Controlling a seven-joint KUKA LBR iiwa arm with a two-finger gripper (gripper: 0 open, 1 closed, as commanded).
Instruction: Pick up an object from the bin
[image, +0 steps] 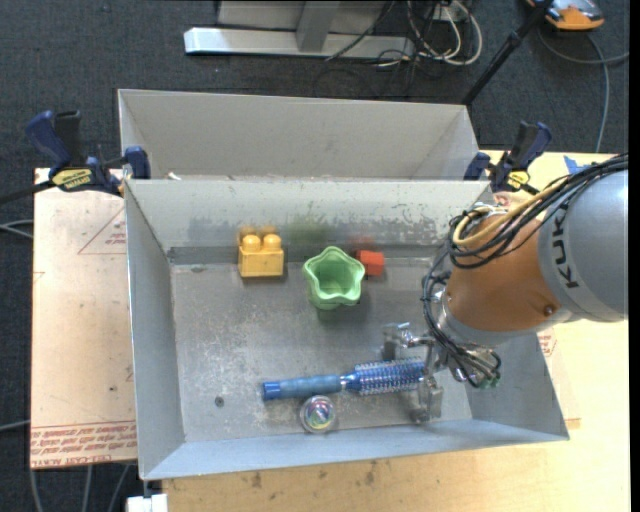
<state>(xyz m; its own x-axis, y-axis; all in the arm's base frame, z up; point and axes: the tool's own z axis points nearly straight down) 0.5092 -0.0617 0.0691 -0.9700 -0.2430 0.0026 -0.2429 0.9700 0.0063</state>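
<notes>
My gripper (413, 372) is low in the bin's front right part, and it is open. One fingertip (401, 338) is behind the bristled head of a blue hairbrush (330, 384), the other (425, 404) is in front of it. The brush lies flat on the bin floor, its handle pointing left and its head between the two fingers. A small shiny clear ball (318, 412) rests just in front of the handle, near the front wall.
A green star-shaped cup (333, 277) stands mid-bin toward the back. A small orange block (372, 263) is just to the right of it. A yellow two-stud brick (261, 254) sits at the back left. The arm with its orange cover and cables fills the right side.
</notes>
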